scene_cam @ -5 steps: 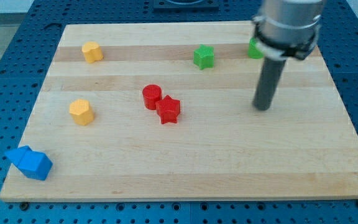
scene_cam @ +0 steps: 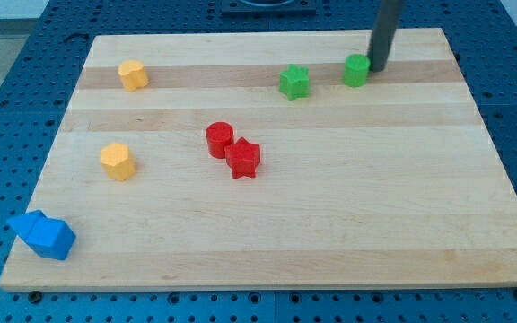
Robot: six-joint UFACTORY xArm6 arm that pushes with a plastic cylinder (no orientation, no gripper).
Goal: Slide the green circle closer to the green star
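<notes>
The green circle [scene_cam: 356,70] sits near the view's top right on the wooden board [scene_cam: 348,206]. The green star [scene_cam: 294,82] lies a short way to its left, with a gap between them. My tip [scene_cam: 377,67] stands right against the green circle's right side. The rod rises from there out of the view's top.
A red circle [scene_cam: 219,139] and a red star [scene_cam: 243,159] touch near the board's middle. Two yellow blocks lie at the left, one [scene_cam: 133,74] near the top, one [scene_cam: 118,161] lower. Two blue blocks [scene_cam: 42,234] sit at the bottom left corner.
The rod has moved away from the board's right middle to the green circle's right side. The green circle now shows fully, slightly further left than before.
</notes>
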